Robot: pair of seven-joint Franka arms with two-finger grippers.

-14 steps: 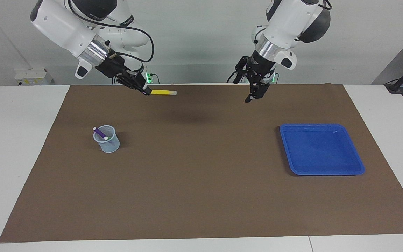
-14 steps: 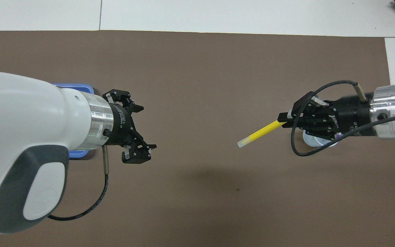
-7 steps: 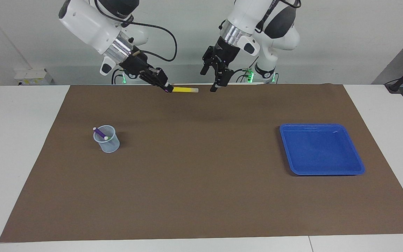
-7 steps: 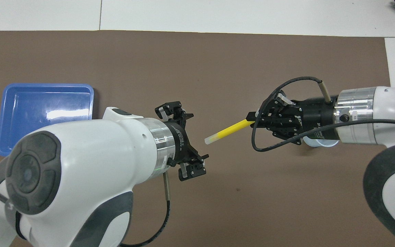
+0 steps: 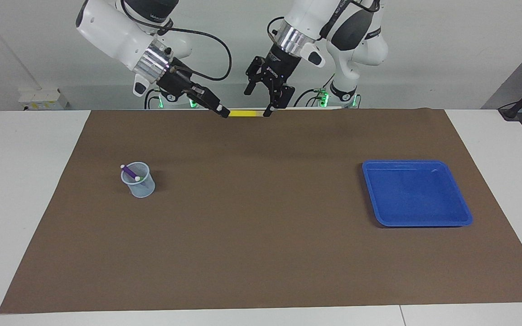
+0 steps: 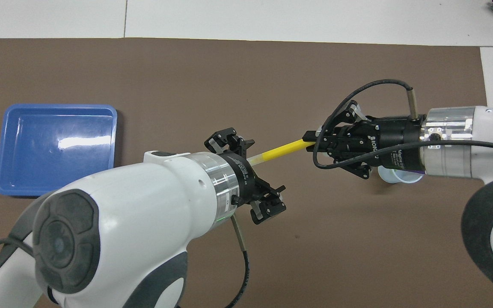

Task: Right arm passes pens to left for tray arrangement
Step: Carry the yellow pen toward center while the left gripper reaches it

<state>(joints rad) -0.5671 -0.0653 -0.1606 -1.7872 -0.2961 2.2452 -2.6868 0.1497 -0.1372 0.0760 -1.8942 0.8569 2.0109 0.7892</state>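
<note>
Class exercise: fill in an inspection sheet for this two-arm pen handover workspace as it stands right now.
Surface: brown mat over a white table.
Job's things: yellow pen held level in the air; purple pen in the cup; blue tray holds nothing.
Clutter: nothing seen.
Grippers: right gripper shut on the yellow pen; left gripper open, at the pen's pale end.
Cables: black cable looping at the right wrist, another under the left.
Surroundings: plain wall; socket block at the table edge.
</note>
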